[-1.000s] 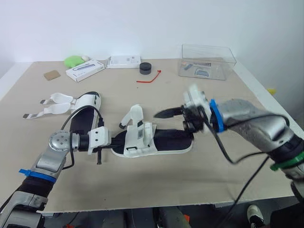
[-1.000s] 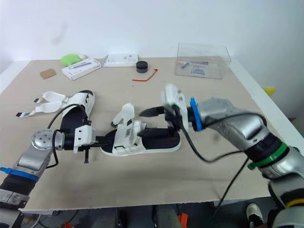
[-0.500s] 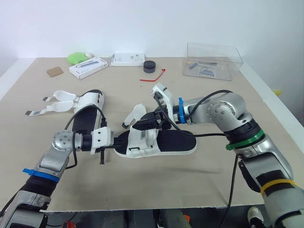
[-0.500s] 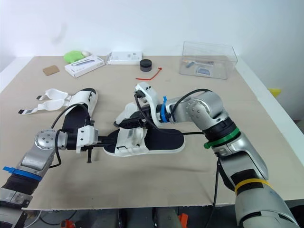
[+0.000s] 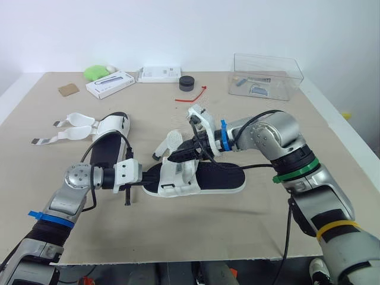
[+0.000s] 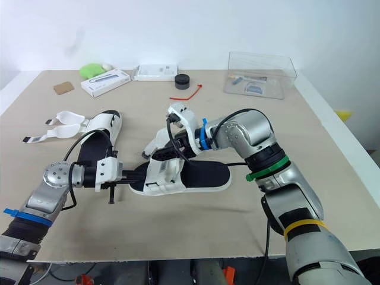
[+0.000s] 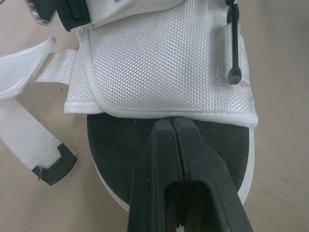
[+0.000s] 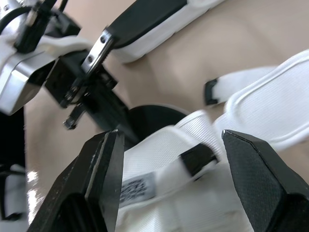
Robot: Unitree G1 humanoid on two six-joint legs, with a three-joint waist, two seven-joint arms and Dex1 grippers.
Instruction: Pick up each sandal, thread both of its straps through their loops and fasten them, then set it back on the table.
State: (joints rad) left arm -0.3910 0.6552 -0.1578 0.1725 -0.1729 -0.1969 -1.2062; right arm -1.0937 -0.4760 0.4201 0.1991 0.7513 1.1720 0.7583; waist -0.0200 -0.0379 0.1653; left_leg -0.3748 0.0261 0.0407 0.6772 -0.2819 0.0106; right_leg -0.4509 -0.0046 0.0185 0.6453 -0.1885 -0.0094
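A white sandal with a black footbed (image 5: 222,176) lies at the table's middle. Its white upper (image 7: 164,58) is toward my left arm, and a loose strap (image 5: 172,140) stands up from it. My left gripper (image 5: 144,178) is shut, its tips (image 7: 172,123) resting on the footbed's end against the upper's edge. My right gripper (image 5: 184,155) hovers open over the upper, its fingers (image 8: 104,183) spread either side of the strap's base (image 8: 198,157). A second sandal (image 5: 108,142) lies at the left, its straps (image 5: 71,127) spread open on the table.
Along the far edge are a clear plastic box (image 5: 267,74), a black round thing (image 5: 187,83), a red tie (image 5: 191,95), two white boxes (image 5: 107,85) (image 5: 159,73), a green thing (image 5: 94,73) and a brown square (image 5: 66,90).
My right gripper has swung left from beside the sandal's far end to over its upper and strap. The left gripper has stayed at the sandal's end. The camera view has shifted.
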